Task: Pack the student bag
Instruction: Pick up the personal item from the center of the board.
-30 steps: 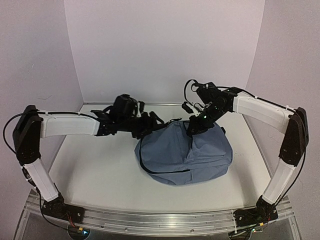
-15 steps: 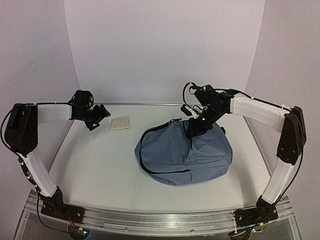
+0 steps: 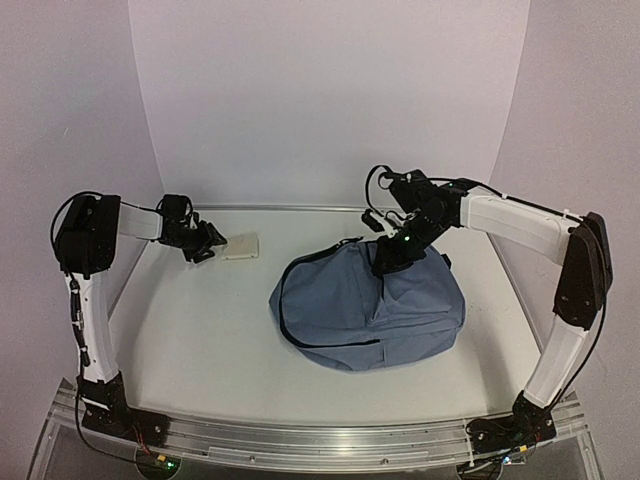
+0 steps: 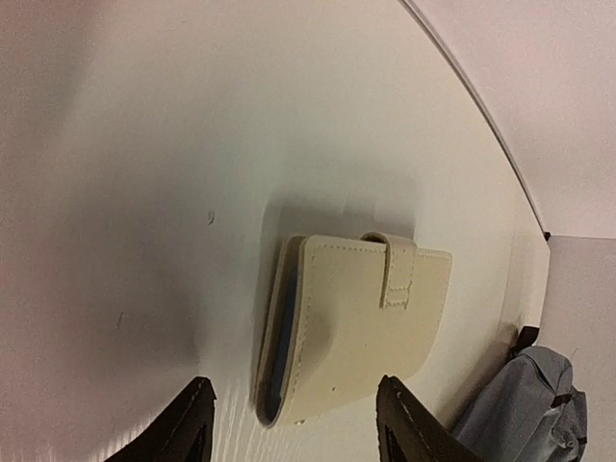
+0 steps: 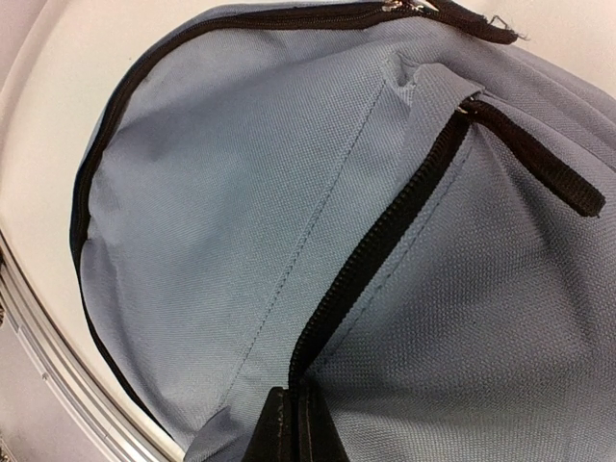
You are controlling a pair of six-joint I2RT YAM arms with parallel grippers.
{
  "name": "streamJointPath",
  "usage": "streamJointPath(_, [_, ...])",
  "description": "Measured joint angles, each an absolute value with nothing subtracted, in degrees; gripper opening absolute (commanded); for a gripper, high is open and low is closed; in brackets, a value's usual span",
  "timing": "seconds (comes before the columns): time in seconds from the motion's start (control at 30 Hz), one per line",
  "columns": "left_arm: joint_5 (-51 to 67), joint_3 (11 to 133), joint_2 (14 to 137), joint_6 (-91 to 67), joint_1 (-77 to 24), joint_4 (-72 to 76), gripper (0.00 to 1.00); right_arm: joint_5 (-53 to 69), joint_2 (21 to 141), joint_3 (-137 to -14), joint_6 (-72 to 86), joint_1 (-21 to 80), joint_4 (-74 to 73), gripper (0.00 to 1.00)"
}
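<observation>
One student bag [image 3: 370,305], one cream wallet [image 4: 366,322] (tab-closed) and one white table [image 3: 200,335].

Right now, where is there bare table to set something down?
Bare: the near-left table, between the left arm and the student bag, plus the strip before the bag. Crowded: far-left corner, with wallet and left gripper; bag top, under the right gripper.

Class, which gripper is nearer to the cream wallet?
Left. The left gripper sits just beside the cream wallet, open; the right gripper is far across, shut on the student bag.
</observation>
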State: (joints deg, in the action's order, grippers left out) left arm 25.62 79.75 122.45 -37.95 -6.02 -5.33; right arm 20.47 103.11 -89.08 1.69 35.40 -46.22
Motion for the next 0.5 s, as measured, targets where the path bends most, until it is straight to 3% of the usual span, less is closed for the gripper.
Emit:
streamJointPath(0.33, [30.94, 82.74, 128.04, -39.28, -6.04, 0.4, 0.23, 20.47, 103.11, -89.06, 1.71, 35.4, -46.16, 0.05])
streamJointPath(0.5, [32.91, 82.12, 128.33, -40.63, -6.04, 3.71, 0.02, 20.44, 103.11, -89.06, 1.45, 35.4, -46.07, 0.21])
